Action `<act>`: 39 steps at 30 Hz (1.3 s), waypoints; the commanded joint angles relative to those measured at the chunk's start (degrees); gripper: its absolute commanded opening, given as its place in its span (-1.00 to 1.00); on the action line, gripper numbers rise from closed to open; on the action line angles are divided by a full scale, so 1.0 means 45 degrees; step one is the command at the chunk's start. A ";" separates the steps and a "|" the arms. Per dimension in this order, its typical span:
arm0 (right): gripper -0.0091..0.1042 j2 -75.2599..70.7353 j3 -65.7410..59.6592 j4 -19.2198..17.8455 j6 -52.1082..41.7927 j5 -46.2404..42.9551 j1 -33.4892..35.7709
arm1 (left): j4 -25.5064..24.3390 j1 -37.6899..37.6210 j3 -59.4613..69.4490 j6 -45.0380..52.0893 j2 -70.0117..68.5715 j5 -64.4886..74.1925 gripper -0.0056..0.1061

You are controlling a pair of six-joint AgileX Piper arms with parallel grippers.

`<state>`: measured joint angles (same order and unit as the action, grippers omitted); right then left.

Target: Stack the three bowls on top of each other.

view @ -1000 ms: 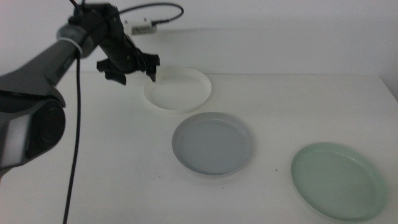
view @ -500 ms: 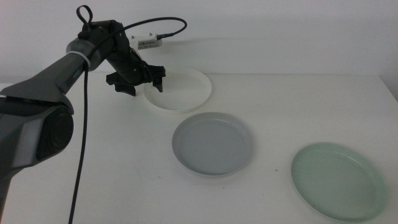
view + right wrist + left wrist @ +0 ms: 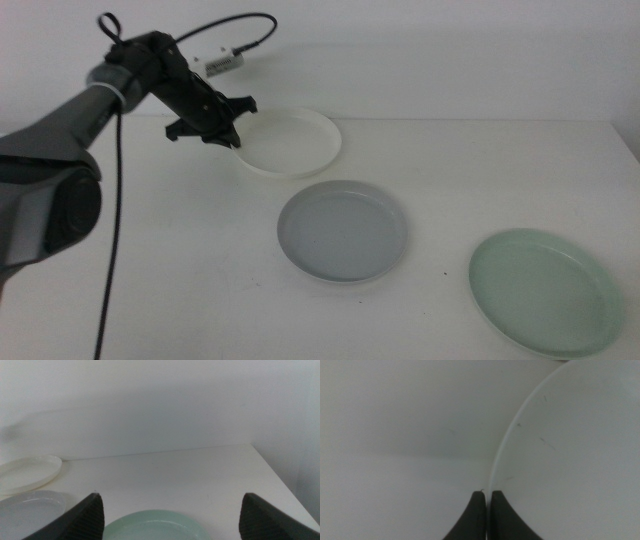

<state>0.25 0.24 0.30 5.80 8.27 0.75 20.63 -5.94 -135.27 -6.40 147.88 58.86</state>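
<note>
Left gripper point(image 3: 232, 141): your left arm reaches to the back of the worktop point(image 3: 180, 260); jaws pinch the left rim of the white bowl point(image 3: 290, 141), nearly pressed together.
White bowl: farthest back, flat on the worktop.
Grey bowl point(image 3: 343, 230): centre, just in front of the white one, apart from it.
Green bowl point(image 3: 545, 289): front right, well apart from the grey one.
Right gripper point(image 3: 172, 510): you see it spread wide, held up short of the green bowl.
</note>
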 commanded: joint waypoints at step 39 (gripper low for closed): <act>0.80 -0.0056 -0.0053 -0.0067 -0.0057 -0.0130 -0.0057 | -0.0166 -0.3625 1.2625 0.0017 -0.8579 -0.5139 -0.93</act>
<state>0.25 0.24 0.30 5.80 8.27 0.75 19.52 -22.13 -78.54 -6.01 109.00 36.06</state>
